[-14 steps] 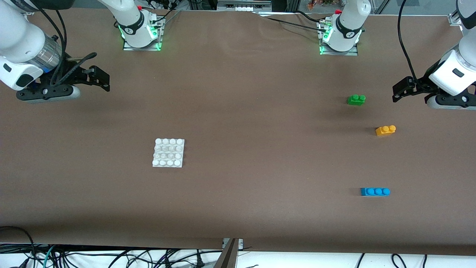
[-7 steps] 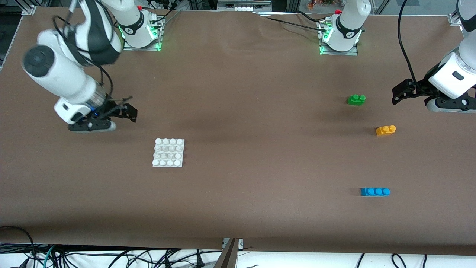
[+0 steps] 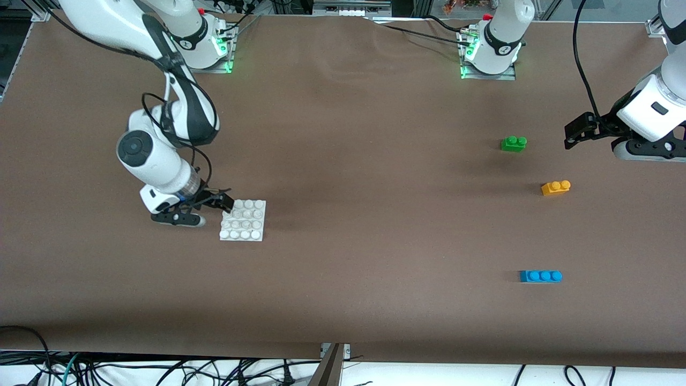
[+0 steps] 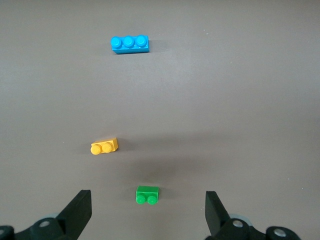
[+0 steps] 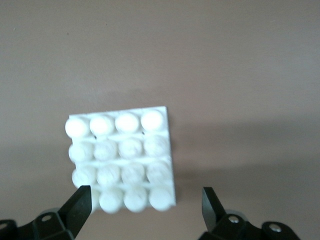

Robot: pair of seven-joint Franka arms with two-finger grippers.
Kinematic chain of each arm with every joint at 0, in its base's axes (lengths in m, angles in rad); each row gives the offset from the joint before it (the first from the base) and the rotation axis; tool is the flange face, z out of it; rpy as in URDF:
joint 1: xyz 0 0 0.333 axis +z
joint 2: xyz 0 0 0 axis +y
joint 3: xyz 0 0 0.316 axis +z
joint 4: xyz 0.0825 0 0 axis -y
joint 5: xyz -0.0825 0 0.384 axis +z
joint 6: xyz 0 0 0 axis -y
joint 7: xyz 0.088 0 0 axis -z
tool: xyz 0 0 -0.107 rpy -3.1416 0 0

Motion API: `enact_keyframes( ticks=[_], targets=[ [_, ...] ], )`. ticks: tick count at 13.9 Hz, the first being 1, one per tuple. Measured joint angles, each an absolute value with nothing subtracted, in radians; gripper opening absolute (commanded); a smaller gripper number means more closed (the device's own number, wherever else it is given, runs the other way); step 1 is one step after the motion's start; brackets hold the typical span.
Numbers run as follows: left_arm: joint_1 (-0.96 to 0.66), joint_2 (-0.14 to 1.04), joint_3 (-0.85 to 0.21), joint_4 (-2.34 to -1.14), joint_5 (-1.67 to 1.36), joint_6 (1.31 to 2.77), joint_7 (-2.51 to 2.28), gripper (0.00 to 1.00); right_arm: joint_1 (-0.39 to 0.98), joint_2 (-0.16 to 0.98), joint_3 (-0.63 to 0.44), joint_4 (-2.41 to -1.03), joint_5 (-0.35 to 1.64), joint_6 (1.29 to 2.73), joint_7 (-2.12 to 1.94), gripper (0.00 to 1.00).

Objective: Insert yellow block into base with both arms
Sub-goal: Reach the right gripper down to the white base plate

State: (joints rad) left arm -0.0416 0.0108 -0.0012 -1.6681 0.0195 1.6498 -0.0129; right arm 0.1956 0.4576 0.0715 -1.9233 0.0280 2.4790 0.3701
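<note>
Our right tool (image 3: 224,202), spread wide, hangs over the flat white studded plastic base (image 3: 243,220), so we should straddle its edges squarely, while the left tool (image 3: 572,131), also spread, waits above the table (image 3: 375,161) near the small yellow-orange two-stud brick (image 3: 556,187).

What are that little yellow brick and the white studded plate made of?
The small yellow-orange two-stud brick looks like moulded plastic: solid uniform colour, smooth faces, crisp edges. The flat square white sixteen-stud base plate also looks like plastic, slightly glossy, with rounded studs that catch the light. Neither can be confirmed by sight alone.
</note>
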Motion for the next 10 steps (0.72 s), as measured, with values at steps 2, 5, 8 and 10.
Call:
enact_keyframes(
  ticks=[2,5,8,10],
  targets=[
    [-0.042,0.011,-0.001,-1.668,0.019,1.650,-0.013,1.00,0.196,0.505,0.087,-1.872,0.028,2.481,0.400,0.98],
    [-0.042,0.011,-0.001,-1.667,0.019,1.650,-0.013,1.00,0.195,0.542,0.089,-1.851,0.028,2.481,0.411,0.96],
    [-0.042,0.012,-0.001,-1.666,0.019,1.650,-0.013,1.00,0.192,0.557,0.089,-1.846,0.027,2.481,0.411,0.95],
    [-0.042,0.014,-0.002,-1.666,0.019,1.650,-0.013,1.00,0.187,0.565,0.089,-1.846,0.027,2.481,0.411,0.95]
  ],
)
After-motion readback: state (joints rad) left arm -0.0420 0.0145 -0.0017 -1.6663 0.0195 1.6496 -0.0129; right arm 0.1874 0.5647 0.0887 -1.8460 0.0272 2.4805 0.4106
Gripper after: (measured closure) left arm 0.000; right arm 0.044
